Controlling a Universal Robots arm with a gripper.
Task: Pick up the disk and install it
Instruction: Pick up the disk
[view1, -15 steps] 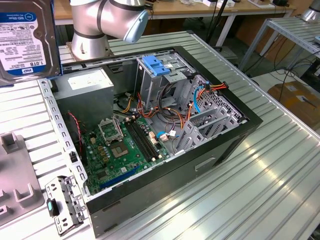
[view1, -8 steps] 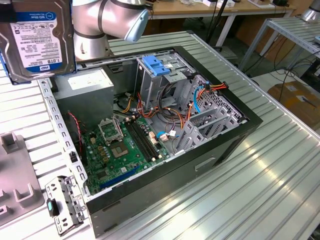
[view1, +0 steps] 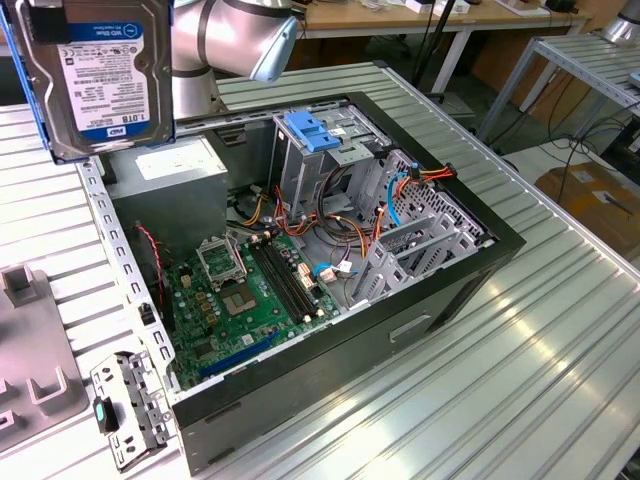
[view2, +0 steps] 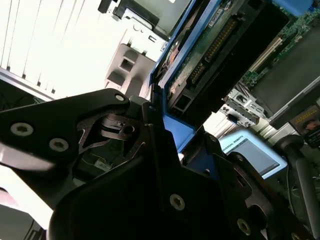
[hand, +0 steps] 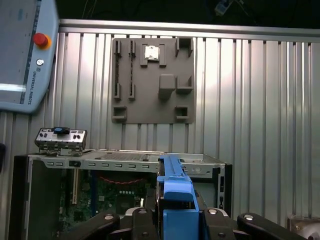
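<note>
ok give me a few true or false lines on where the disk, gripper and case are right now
1. The gripper is shut on the disk's blue end handle. True.
2. The case is closed. False: it lies open, motherboard showing.
3. The disk is held up outside the case. True.
4. A grey fixture plate lies on the table beside the case. True.
5. The disk's label is red. False: white and blue.
</note>
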